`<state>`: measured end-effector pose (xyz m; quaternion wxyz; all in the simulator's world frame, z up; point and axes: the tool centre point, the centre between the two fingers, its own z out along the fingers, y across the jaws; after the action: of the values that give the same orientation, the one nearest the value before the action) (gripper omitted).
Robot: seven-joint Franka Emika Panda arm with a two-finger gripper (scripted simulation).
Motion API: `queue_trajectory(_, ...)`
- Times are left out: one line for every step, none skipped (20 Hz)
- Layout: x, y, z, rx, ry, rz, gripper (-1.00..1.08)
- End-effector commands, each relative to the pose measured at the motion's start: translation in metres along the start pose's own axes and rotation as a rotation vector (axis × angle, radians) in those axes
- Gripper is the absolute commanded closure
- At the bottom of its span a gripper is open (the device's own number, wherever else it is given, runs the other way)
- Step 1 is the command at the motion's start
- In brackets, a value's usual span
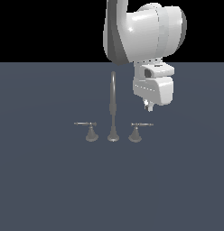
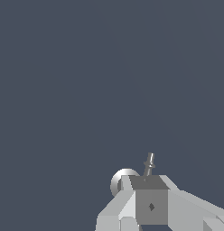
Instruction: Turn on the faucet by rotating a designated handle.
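The faucet's tall thin gooseneck spout (image 1: 113, 106) stands on the grey floor between two low lever handles. The designated handle (image 1: 136, 131) is the cone base on the exterior view's right, with its thin bar pointing right. The twin handle (image 1: 91, 131) has its bar pointing left. My gripper (image 1: 149, 107) hangs just above and slightly behind the outer end of the designated handle's bar, not touching it. In the wrist view my gripper (image 2: 150, 189) looks shut and empty, and the designated handle (image 2: 149, 164) peeks out from behind the fingers.
The flat dark grey floor (image 1: 50, 189) spreads all around the faucet. The white arm (image 1: 145, 31) comes down from above on the exterior view's right of the spout.
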<state>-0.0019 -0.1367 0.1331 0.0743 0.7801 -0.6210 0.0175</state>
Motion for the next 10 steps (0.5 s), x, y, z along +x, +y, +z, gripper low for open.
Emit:
queue_trajectory(-0.001, -0.006, 0.016, 0.017, -0.025, 0.056, 1.08)
queue_trajectory(-0.002, -0.008, 0.022, 0.024, -0.035, 0.076, 1.08)
queue_trajectory(-0.002, -0.009, 0.027, 0.03, -0.045, 0.095, 1.08)
queue_trajectory(-0.003, -0.011, 0.032, 0.036, -0.054, 0.113, 1.08)
queue_trajectory(-0.004, -0.013, 0.037, 0.041, -0.063, 0.131, 1.08)
queue_trajectory(-0.004, -0.014, 0.041, 0.046, -0.072, 0.147, 1.08)
queue_trajectory(-0.005, -0.015, 0.045, 0.051, -0.08, 0.162, 1.08)
queue_trajectory(-0.006, -0.017, 0.048, 0.055, -0.088, 0.176, 1.08)
queue_trajectory(-0.006, -0.018, 0.051, 0.059, -0.095, 0.189, 1.08)
queue_trajectory(-0.007, -0.019, 0.054, 0.063, -0.102, 0.201, 1.08)
